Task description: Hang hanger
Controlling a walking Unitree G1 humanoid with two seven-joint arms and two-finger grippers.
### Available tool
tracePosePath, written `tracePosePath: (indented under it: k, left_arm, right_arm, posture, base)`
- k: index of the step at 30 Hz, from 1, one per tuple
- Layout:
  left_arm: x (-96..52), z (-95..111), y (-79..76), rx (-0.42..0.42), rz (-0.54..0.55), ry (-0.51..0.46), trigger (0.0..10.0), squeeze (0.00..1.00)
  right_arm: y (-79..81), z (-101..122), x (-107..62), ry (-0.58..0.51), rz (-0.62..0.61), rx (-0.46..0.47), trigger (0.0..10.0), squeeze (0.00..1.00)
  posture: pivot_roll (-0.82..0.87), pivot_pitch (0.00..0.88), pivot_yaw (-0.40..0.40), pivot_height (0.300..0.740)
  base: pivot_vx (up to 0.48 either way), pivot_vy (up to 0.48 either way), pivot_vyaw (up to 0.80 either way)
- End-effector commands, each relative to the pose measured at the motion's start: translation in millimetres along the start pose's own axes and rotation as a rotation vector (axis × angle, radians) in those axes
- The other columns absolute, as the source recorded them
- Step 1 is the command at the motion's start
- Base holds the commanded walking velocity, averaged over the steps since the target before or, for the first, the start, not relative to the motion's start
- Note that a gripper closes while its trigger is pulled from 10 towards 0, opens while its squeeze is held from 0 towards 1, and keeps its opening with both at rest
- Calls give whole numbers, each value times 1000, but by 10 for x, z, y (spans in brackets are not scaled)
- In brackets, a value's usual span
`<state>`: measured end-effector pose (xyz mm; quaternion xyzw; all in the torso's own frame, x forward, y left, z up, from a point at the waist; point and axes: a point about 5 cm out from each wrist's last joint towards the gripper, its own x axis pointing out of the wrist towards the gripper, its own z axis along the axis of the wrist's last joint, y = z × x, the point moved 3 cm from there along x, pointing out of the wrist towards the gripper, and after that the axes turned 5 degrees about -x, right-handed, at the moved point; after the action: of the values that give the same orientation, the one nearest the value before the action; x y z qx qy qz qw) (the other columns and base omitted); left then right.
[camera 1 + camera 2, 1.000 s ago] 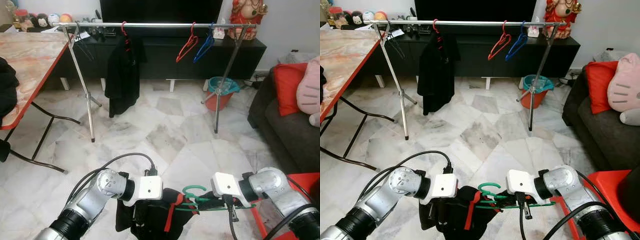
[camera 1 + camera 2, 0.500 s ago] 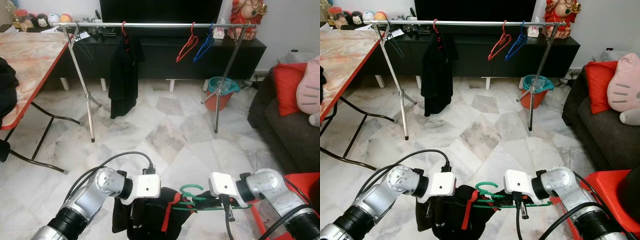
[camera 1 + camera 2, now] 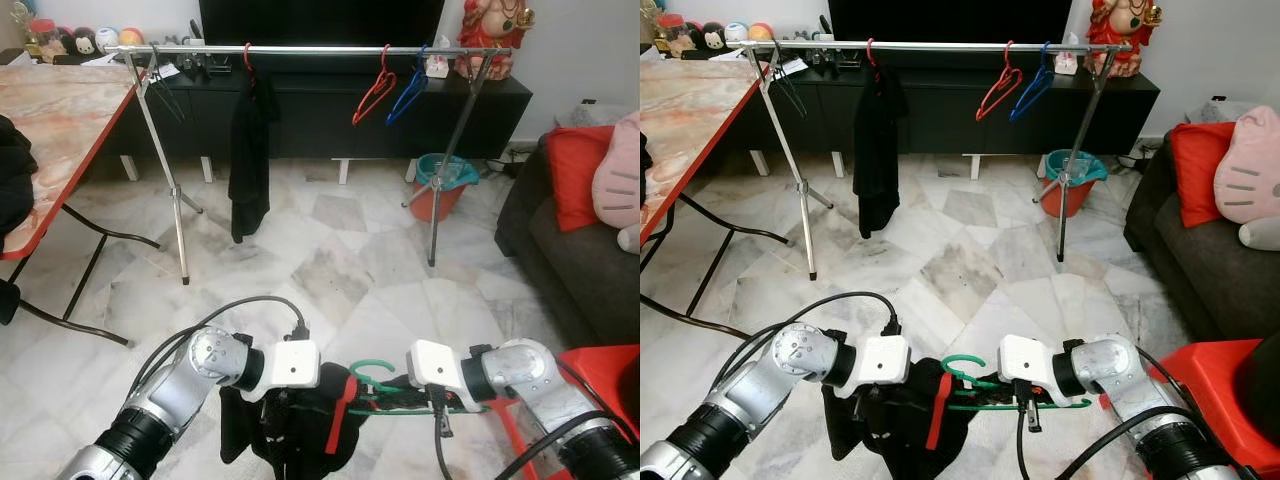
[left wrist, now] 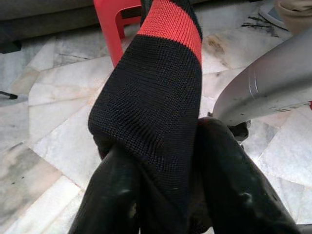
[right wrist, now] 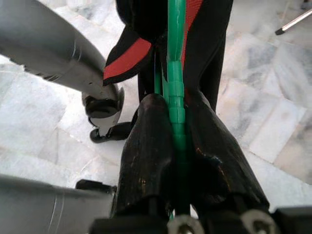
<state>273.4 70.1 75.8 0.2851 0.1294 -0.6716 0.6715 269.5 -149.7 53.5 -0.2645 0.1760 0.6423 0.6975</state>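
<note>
While my right gripper [image 5: 176, 122] clamps the stiff green hanger [image 3: 385, 385] at six o'clock, my left gripper [image 4: 165, 170] pinches its limp, floppy black garment [image 3: 300, 425]; the rail [image 3: 310, 49] stands at twelve.

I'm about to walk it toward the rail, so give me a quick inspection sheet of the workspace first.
Surface: marble tile floor, open between the robot and the rack.
Job's things: green hanger with a black and red garment on it, held low before the robot; clothes rail ahead carries a red hanger, a blue hanger and a hung black garment.
Clutter: bucket by the rack's right leg.
Grippers: left gripper shut on the garment; right gripper shut on the green hanger.
Cables: black cable looping over the left arm.
Surroundings: folding table on the left, sofa on the right, TV cabinet behind the rack.
</note>
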Motion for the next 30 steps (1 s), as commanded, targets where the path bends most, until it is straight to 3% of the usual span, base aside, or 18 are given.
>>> tracePosePath:
  k: [1, 11, 26, 27, 28, 29, 30]
  left_arm:
    - [-28, 77, 64, 15, 10, -21, 10000, 1000]
    - [-141, 74, 179, 66, 52, 23, 10000, 1000]
    - [-172, 94, 313, 136, 143, 54, 10000, 1000]
    - [-173, 96, 316, 139, 148, 53, 10000, 773]
    - [-173, 97, 319, 141, 152, 52, 10000, 773]
    - [-171, 96, 321, 144, 154, 53, 10000, 0]
    - [-168, 98, 324, 154, 156, 54, 10000, 0]
  right_arm:
    - [-83, 57, -30, -25, -54, -23, 0, 0]
    - [-245, 51, 3, -38, -238, -25, 0, 0]
    - [-425, -17, -33, -20, -467, -1, 0, 0]
    - [-427, -34, -42, -18, -485, 5, 0, 0]
    - [-428, -46, -48, -15, -495, 9, 0, 0]
    - [-431, -63, -56, -9, -511, 11, 0, 0]
    - [-435, -77, -64, -5, -527, 12, 0, 0]
  posture:
    - [96, 0, -36, 732]
    - [89, 0, -23, 732]
    - [91, 0, -24, 732]
    - [91, 0, -24, 732]
    - [91, 0, -24, 732]
    - [91, 0, -25, 732]
    - [87, 0, -24, 732]
  base:
    - [0, 0, 0]
    - [0, 0, 0]
    - [0, 0, 0]
    - [0, 0, 0]
    - [0, 0, 0]
    - [0, 0, 0]
    - [0, 0, 0]
